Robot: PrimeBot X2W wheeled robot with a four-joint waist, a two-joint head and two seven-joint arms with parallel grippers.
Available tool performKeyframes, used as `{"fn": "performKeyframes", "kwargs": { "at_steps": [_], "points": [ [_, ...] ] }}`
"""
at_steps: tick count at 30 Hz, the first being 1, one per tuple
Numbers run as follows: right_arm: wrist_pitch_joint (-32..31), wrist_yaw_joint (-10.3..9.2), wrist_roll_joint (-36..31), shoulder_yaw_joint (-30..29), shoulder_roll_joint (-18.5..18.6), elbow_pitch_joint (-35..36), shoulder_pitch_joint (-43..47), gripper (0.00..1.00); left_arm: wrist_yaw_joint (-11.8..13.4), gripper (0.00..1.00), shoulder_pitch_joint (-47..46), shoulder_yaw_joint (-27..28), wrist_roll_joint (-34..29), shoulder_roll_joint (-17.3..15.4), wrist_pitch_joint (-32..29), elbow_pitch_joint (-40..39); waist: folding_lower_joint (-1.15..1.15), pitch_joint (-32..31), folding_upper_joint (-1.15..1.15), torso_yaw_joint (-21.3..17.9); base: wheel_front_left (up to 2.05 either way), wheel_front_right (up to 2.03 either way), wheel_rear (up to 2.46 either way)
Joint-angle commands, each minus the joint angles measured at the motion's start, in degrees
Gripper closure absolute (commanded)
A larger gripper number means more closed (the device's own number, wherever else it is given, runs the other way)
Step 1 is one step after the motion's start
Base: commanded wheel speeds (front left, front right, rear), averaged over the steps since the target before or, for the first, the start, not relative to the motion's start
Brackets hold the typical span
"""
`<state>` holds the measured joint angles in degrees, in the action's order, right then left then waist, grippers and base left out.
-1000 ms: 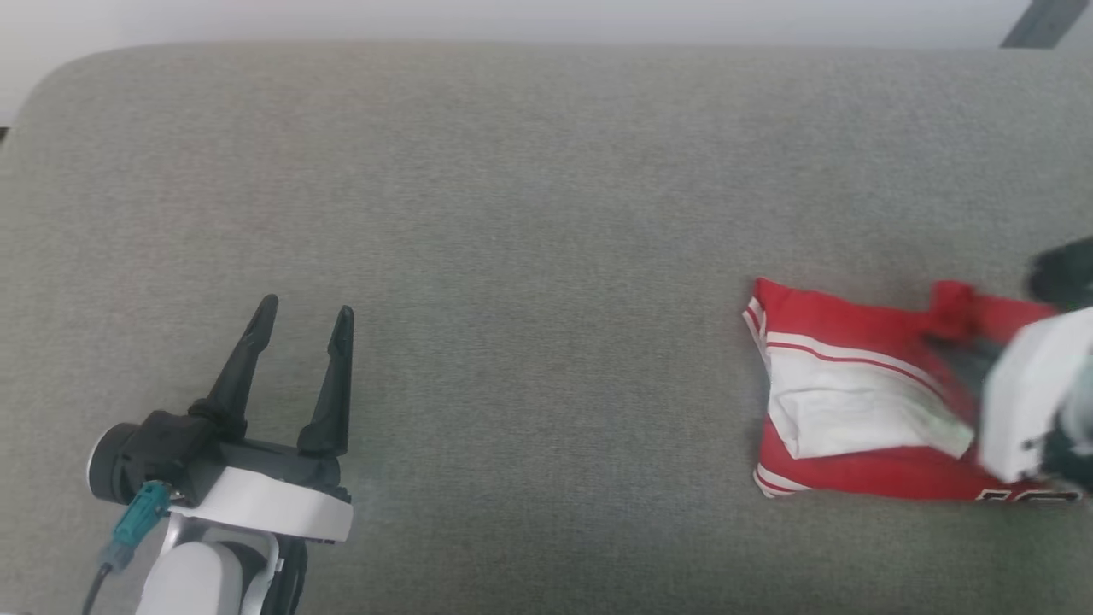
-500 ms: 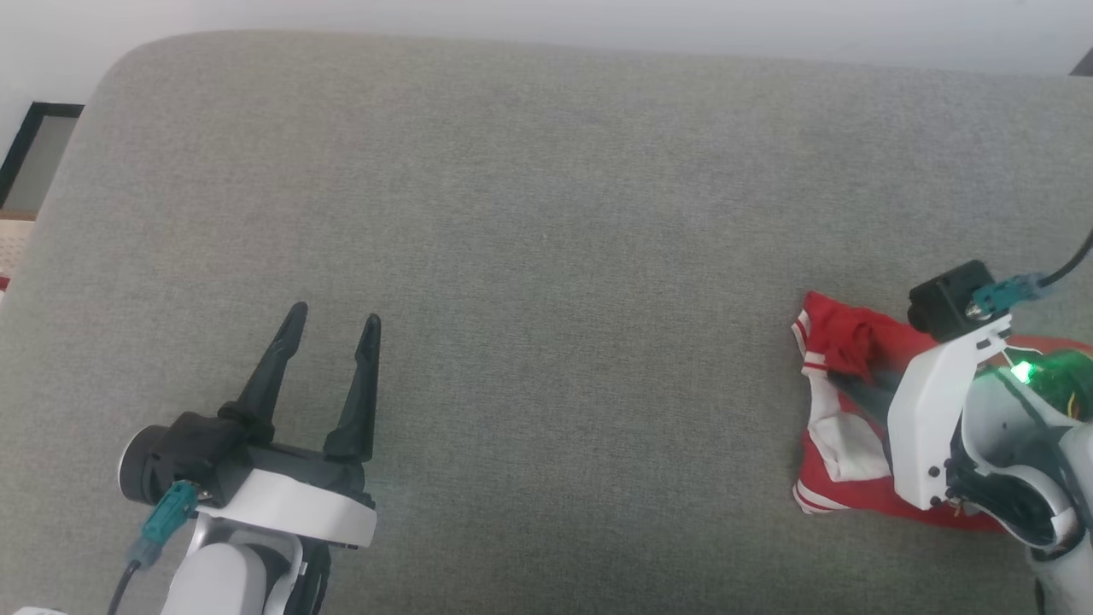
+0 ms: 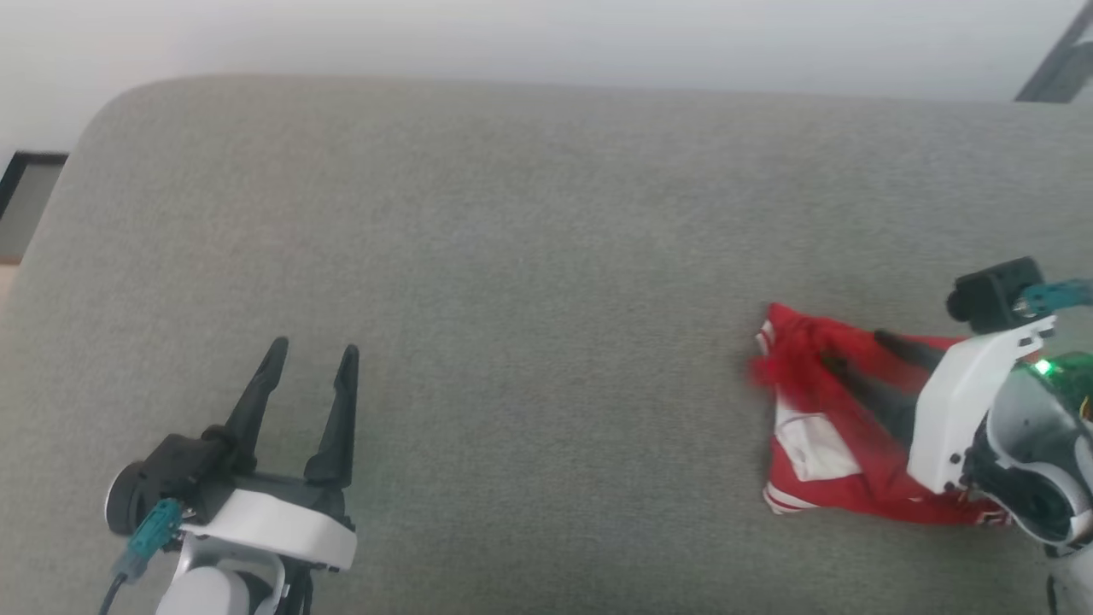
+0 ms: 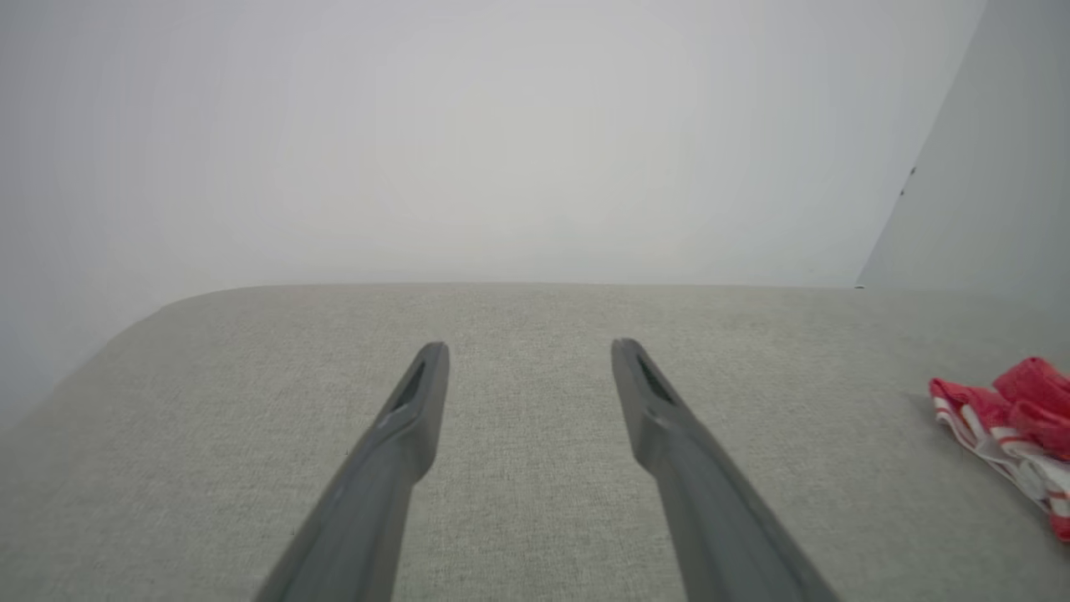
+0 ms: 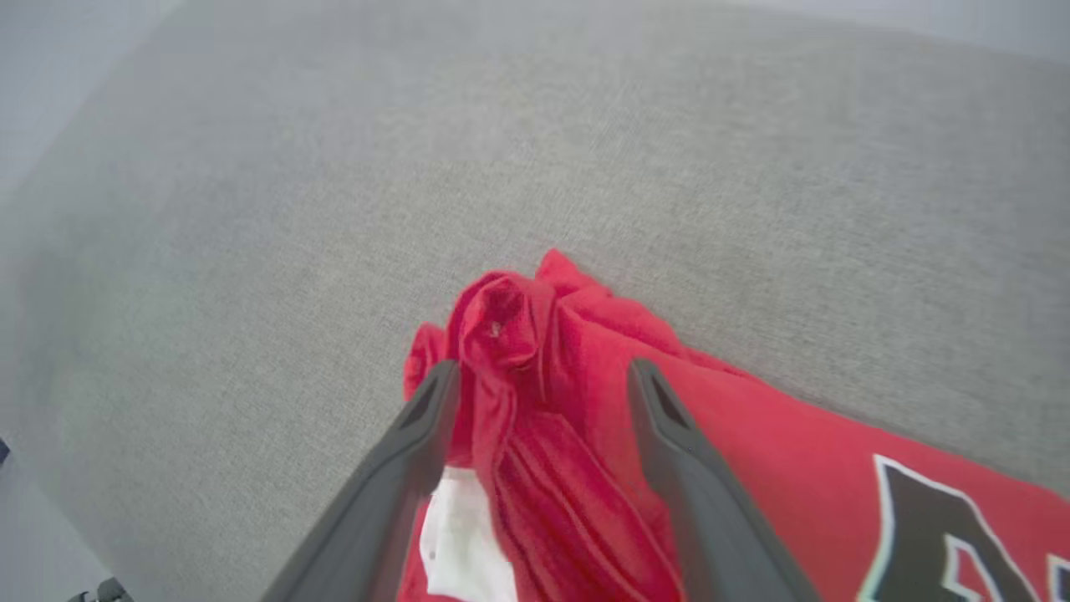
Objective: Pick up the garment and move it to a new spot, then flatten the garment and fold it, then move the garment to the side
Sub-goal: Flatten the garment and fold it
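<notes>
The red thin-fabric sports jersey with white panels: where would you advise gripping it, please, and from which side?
Take the bunched fold at the left end of the jersey, from above and the right: it stands proud of the grey fabric cushion, and the open right claw straddles it.

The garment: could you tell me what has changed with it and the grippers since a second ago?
The right gripper, shut on a bunch of red fabric half a second ago, has opened and let it go; the bunch stands between its fingers, and the red part it held has been laid over the garment's left end. The left gripper stayed open and empty over the grey cushion.
</notes>
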<state>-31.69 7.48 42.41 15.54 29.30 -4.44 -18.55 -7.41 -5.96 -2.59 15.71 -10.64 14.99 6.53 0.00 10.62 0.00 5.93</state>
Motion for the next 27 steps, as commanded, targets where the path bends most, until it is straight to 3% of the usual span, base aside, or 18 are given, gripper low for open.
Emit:
{"fn": "performKeyframes", "kwargs": {
  "at_steps": [1, 7, 18, 27],
  "points": [
    [2.3, 0.02, 0.8, -0.1, 0.5, -0.3, -0.9, 0.00, -0.1, 0.00, 0.8, 0.3, 0.5, -0.3, 0.3, 0.4, 0.00, -1.3, 0.00, -1.4, 0.00, 0.00, 0.00],
    [13.5, 0.02, 0.8, 0.8, 2.8, -5.6, -1.1, 0.00, -0.1, 0.00, 1.5, 0.1, 2.2, -0.9, 0.3, 2.3, 0.00, -3.5, 0.00, -4.0, 0.00, 0.00, 0.00],
    [39.8, 0.02, -3.3, 0.0, 0.3, -18.3, 0.6, 0.00, -0.1, 0.00, 5.9, 1.6, 3.8, -0.8, 0.3, 4.4, 0.00, -8.3, 0.00, -6.9, 0.00, 0.00, 0.00],
    [45.8, 0.02, -5.6, -3.9, 0.0, -16.5, 7.4, 0.00, -0.1, 0.00, 10.6, 2.9, 2.7, -0.8, 0.3, 2.1, 0.00, -10.3, 0.00, -6.4, 0.00, 0.00, 0.00]
  ]
}}
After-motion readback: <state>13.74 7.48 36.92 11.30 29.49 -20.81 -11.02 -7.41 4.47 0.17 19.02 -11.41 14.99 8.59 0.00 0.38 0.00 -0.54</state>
